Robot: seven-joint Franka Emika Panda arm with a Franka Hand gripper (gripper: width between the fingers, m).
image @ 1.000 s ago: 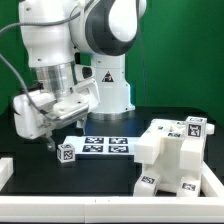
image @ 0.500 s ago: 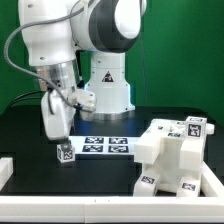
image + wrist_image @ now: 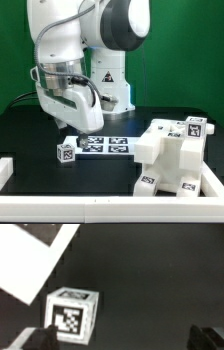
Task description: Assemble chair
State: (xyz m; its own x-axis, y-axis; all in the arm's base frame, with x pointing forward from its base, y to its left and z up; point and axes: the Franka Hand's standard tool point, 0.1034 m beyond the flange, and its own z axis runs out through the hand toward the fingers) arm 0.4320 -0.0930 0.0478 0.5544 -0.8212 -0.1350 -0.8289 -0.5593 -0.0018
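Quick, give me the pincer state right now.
Pincer: open, holding nothing; the small tagged white block lies on the table, ungripped.

Your arm [image 3: 85,45] comes in from 12 o'clock in the exterior view, wrist bent down toward 7 o'clock. Gripper [image 3: 125,339] hangs above the table with jaws spread wide, nothing between them. Wrist view: both fingertips [image 3: 40,338] dark, blurred, well apart, touching nothing.

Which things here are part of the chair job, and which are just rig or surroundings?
Job:
- blocky chair assembly
- small tagged piece, loose on the table
- gripper, fingers open, above that piece

Not the job:
- marker board
- black table
- green backdrop
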